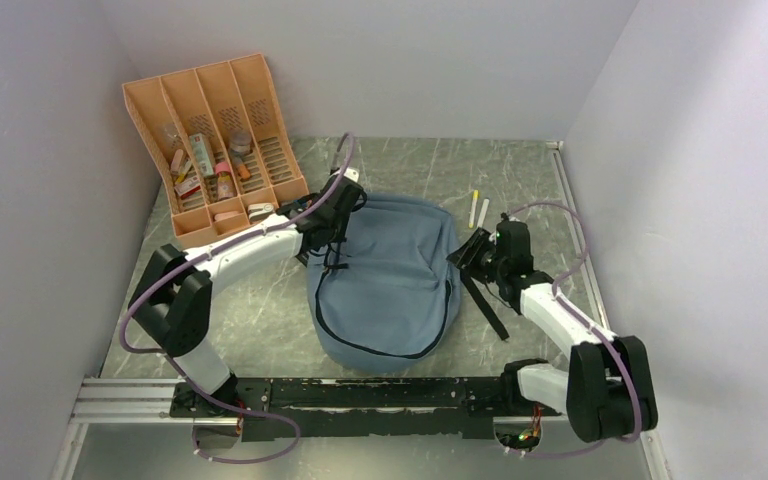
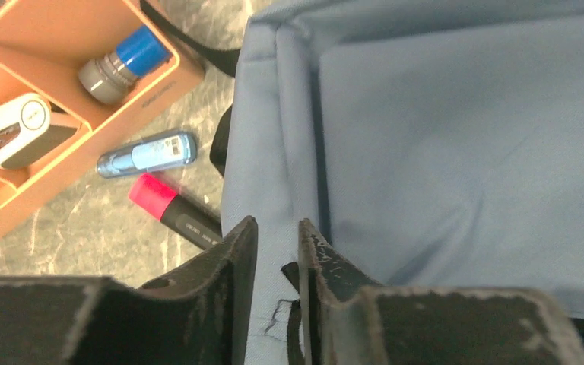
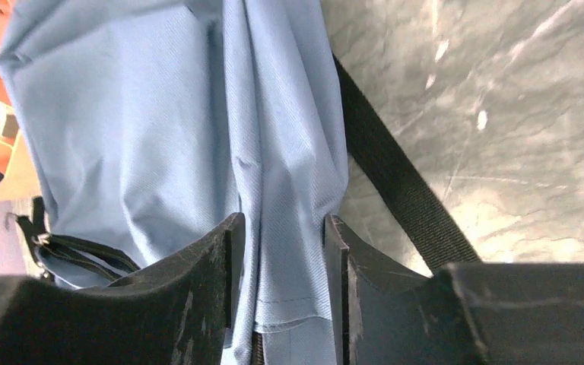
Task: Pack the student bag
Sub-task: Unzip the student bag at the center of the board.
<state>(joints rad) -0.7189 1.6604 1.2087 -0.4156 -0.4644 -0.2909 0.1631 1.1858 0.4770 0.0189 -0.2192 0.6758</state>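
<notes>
The student bag (image 1: 385, 285) is a grey-blue backpack lying flat in the middle of the table, dark zipper running round its near edge. My left gripper (image 1: 335, 215) is at the bag's far left edge; in the left wrist view the gripper (image 2: 277, 224) is slightly open over the bag's fabric (image 2: 464, 137) beside a dark zipper piece. My right gripper (image 1: 470, 250) is at the bag's right edge; in the right wrist view the gripper (image 3: 281, 220) is partly open around a bunched fold of the bag (image 3: 137, 137).
A pink desk organizer (image 1: 197, 72) with several small items stands at the back left. On the table beside it lie a pink-capped marker (image 2: 175, 211) and a blue tube (image 2: 148, 152). Two pens (image 1: 478, 208) lie to the right of the bag's back corner. A black strap (image 1: 485, 300) trails to the bag's right.
</notes>
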